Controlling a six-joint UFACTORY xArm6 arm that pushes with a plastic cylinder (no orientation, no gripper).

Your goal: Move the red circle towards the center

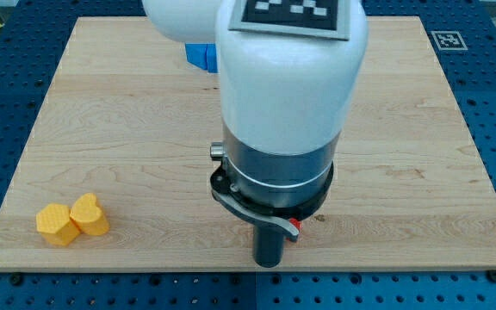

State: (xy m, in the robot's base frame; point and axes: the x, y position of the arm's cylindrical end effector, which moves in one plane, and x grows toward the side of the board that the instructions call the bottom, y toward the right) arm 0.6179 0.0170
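My arm over the near middle of the table (102, 112), red block mostly hidden.

My tip (269, 263) sits by the near edge; a sliver of the red circle (294, 226) shows touching its right. No fingers here. Two yellow blocks (72, 220) touch near left; a blue block (201, 57) peeks out far behind the arm.

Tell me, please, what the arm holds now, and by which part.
Nothing is held: the arm ends in a dark rod with no gripper. My tip stands beside a small red piece, mostly hidden, so contact cannot be told.
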